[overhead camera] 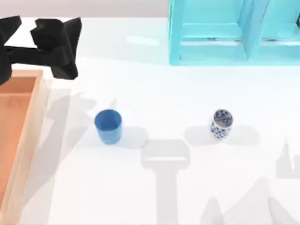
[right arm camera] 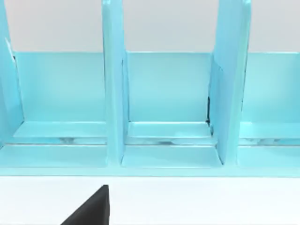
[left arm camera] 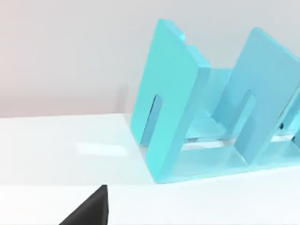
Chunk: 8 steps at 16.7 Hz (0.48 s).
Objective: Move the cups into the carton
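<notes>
White desk [overhead camera: 187, 197] surface carries long grey shadows of the arms across its near edge in the top view. Farther in, around the middle, stand the two cups, both upright with their mouths open and well apart from each other: the plain blue tapered cup [overhead camera: 108, 125] toward nine o'clock of centre, and the white cup with the blue speckled pattern [overhead camera: 221, 124] toward three o'clock. Both rest on the bare desk, outside the carton. The orange-brown wooden carton [overhead camera: 21, 140] lies along the left edge at about nine o'clock, its lighter raised rim running from near to far, and the blue cup is near it without touching. Beyond the carton's far corner, at roughly ten o'clock, hangs the left arm's black hand [overhead camera: 56, 44], raised above the desk and holding nothing; I cannot tell whether its fingers are apart or together. At the far edge, between twelve and two o'clock, stands the turquoise frame structure [overhead camera: 234, 33] with upright dividers. The left wrist view takes in that frame [left arm camera: 211, 117] at an angle with a dark finger tip [left arm camera: 91, 208] low down. The right wrist view faces the frame's [right arm camera: 164, 103] compartments squarely, again with a dark finger tip [right arm camera: 91, 208].
</notes>
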{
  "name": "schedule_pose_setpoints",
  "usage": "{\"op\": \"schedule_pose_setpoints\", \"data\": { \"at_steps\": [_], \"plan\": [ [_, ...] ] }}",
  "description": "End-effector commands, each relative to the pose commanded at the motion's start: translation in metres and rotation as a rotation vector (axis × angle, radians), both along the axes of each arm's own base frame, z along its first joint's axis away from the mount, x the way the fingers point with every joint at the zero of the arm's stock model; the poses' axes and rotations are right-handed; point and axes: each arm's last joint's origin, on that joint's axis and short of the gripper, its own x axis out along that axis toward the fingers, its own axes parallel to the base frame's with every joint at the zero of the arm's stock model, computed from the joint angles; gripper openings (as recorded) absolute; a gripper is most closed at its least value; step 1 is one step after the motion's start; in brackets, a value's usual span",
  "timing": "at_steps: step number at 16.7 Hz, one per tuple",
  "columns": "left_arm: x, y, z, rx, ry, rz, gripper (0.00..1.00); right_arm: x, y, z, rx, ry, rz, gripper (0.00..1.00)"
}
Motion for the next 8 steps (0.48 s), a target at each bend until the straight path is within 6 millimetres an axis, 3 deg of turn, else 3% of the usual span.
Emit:
{"op": "schedule_pose_setpoints", "data": {
  "at_steps": [4,8],
  "plan": [
    [0.060,-0.086,0.024,-0.003,0.320,-0.102,1.00,0.000,0.000,0.000,0.000,0.000,0.000,1.00],
    [0.108,-0.187,-0.002,0.050,0.634,-0.116,1.00,0.000,0.000,0.000,0.000,0.000,0.000,1.00]
  ]
}}
